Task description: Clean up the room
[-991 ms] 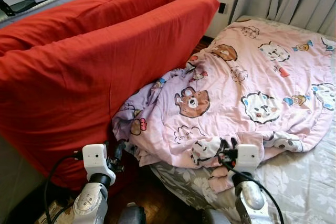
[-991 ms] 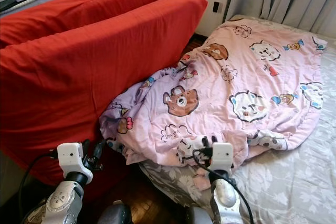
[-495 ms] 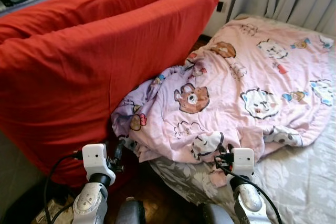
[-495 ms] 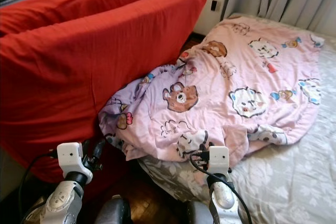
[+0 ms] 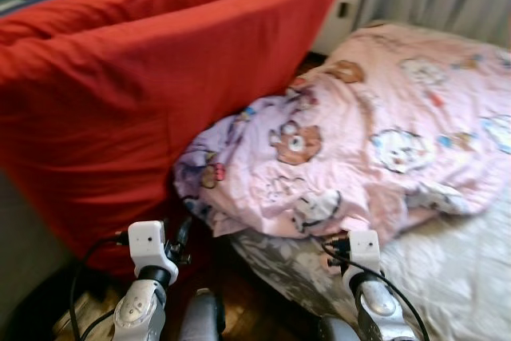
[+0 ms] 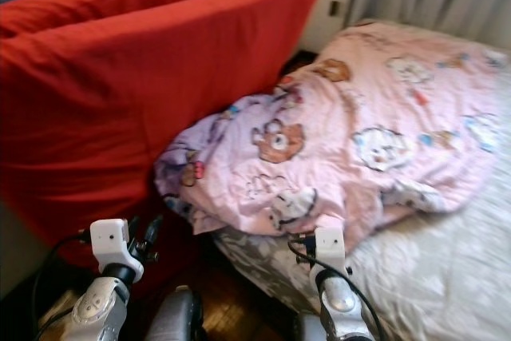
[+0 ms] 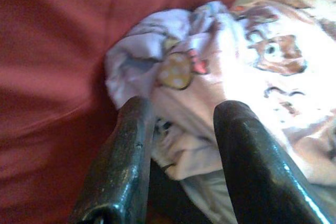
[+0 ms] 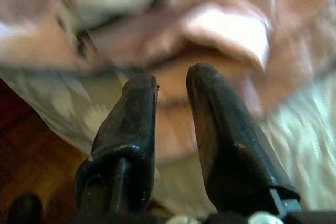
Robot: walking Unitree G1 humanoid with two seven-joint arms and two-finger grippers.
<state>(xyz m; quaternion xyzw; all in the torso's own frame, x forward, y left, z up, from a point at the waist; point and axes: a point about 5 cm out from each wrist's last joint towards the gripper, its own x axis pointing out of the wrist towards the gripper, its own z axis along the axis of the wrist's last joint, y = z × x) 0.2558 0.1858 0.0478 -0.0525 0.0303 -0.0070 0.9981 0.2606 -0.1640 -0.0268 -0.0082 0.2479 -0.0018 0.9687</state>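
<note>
A pink blanket [image 5: 375, 129] printed with cartoon bears and cats lies crumpled across the bed [image 5: 447, 277]. Its bunched lilac end hangs over the bed's near edge, pressed against the tall red cushions [image 5: 136, 93] standing alongside.

Both silver arms raised forward, left tool [image 7: 181, 156] with fingers parted, right tool [image 8: 170, 124] fingers slightly apart, holding nothing
</note>
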